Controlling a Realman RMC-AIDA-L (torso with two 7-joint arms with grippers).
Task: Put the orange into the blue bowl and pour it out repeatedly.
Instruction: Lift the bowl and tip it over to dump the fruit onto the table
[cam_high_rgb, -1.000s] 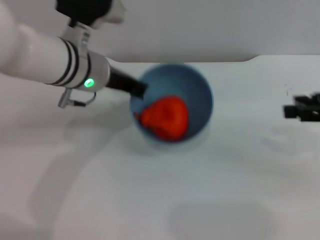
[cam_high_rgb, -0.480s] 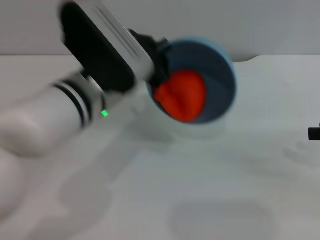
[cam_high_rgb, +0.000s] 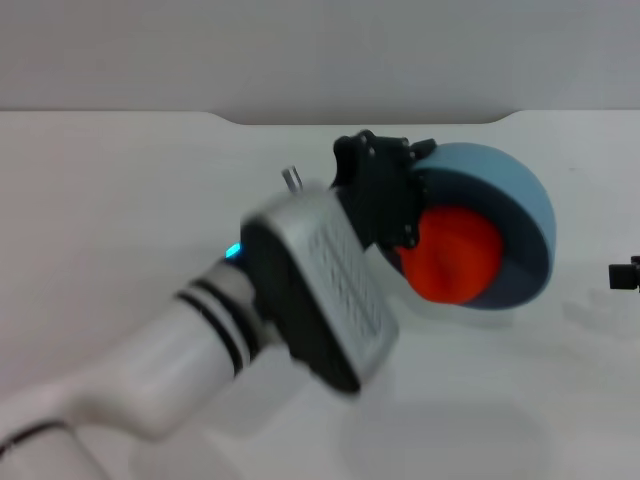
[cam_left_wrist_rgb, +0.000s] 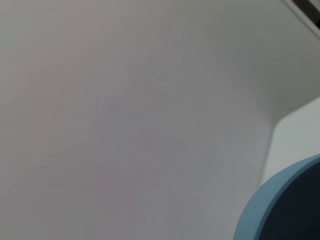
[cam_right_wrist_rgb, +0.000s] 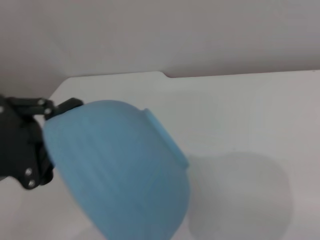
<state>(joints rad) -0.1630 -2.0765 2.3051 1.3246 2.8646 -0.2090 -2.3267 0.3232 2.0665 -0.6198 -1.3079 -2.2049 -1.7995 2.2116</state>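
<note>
Head view: the orange (cam_high_rgb: 455, 255) sits inside the blue bowl (cam_high_rgb: 525, 215), low against the inner wall, bowl tipped steeply so its mouth faces the camera. Orange still fully inside the rim, nothing spilled onto the worktop (cam_high_rgb: 120, 200). Bowl is lifted off the worktop, a faint shadow lies under it.

Left hand (cam_high_rgb: 405, 195) is clamped on the bowl's rim at the side toward the robot's left, black fingers (cam_high_rgb: 385, 190) straddling the rim edge next to the orange. Grey wrist housing and white forearm run down from the bowl toward the near left corner, small blue-green light showing at the wrist joint.

Right wrist view shows the bowl (cam_right_wrist_rgb: 120, 170) from outside: smooth light-blue underside with its foot ring tilted up, left hand (cam_right_wrist_rgb: 50, 112) gripping the rim on the far side of the bowl. Orange not visible from there.

Left wrist view catches only a slice of the bowl's rim (cam_left_wrist_rgb: 265, 205) against plain wall.

Right hand (cam_high_rgb: 625, 273) is a dark sliver at the edge of the head view, well apart from the bowl, parked; cannot tell whether it is apart or together
</note>
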